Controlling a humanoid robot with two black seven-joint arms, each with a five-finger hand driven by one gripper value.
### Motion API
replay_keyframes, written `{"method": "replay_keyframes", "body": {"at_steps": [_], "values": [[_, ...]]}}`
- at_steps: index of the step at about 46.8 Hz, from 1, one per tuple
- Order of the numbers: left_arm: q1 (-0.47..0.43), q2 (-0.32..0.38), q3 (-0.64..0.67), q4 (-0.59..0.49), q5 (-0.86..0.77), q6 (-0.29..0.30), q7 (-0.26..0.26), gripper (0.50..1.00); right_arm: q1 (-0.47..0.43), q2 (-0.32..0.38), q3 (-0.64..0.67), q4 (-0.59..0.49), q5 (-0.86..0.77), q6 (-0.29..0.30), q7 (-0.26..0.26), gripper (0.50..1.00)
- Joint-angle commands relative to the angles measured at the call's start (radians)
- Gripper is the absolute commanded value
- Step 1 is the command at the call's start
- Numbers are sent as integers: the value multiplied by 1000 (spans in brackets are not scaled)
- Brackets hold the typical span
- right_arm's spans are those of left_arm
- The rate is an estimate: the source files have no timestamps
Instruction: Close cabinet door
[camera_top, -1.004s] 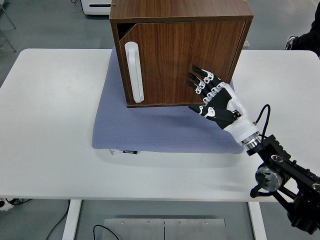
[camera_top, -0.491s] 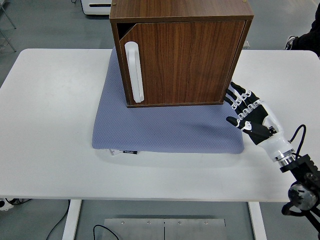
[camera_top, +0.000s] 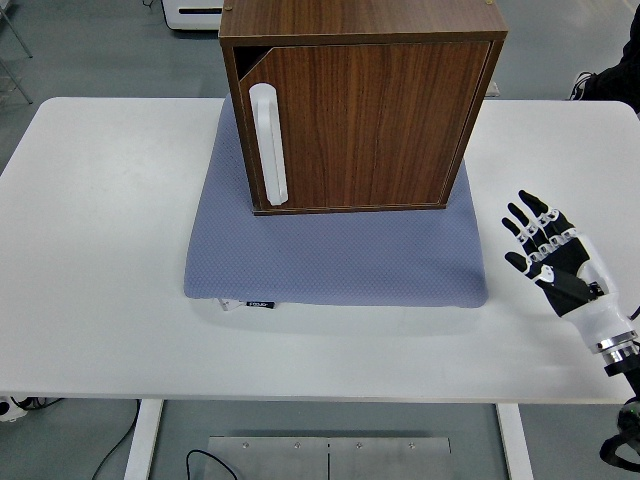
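Nearest to me, the white table (camera_top: 110, 300) runs along its front edge, and over its right side hovers the robot's right hand (camera_top: 556, 258), black and white, fingers spread and loose, holding nothing and touching nothing. It sits well clear of the blue-grey mat (camera_top: 330, 255) to its left. On the mat's near edge a small dark tag (camera_top: 259, 303) carries print too small for me to read. Further back, on the mat, stands the wooden cabinet (camera_top: 360, 110). Its cabinet door (camera_top: 370, 125) lies nearly flush with the frame, though a thin dark wedge of gap shows at the top left corner. A long white handle (camera_top: 268, 145) runs upright down the door's left side. What the cabinet holds I cannot see.
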Motion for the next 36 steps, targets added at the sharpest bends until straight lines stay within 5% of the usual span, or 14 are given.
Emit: {"method": "replay_keyframes", "body": {"at_steps": [1,36], "values": [[0,0,0,0,0,0,0,1000,-27,0,29,0,0,0,0,1000],[0,0,0,0,0,0,0,1000,-162,-9,131,-4,2,0,0,1000]]}}
